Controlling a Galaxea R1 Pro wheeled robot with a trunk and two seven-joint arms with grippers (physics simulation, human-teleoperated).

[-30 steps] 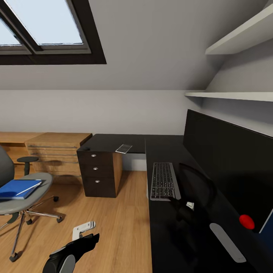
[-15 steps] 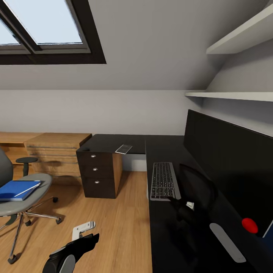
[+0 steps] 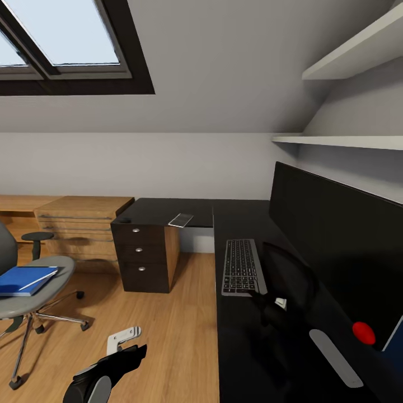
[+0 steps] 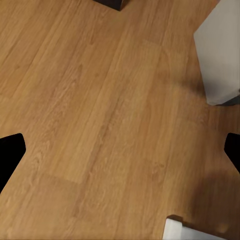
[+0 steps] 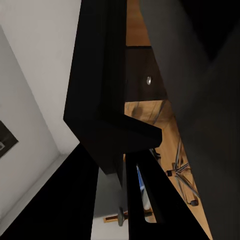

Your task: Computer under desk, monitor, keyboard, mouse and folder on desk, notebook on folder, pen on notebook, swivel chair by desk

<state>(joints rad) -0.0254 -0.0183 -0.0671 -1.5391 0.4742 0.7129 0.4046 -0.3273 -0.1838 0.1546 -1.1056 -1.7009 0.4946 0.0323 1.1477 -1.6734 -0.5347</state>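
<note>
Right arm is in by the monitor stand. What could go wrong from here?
1. The right arm lies close to the monitor and the keyboard; a careless swing could tip the screen or shove the keys.
2. The folder lies on the wheeled swivel chair, far from the left pincer; a push on reaching may roll it away.

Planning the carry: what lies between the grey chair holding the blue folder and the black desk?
Head view: bare wooden floor between swivel chair and desk, with the left gripper hanging over it.
</note>
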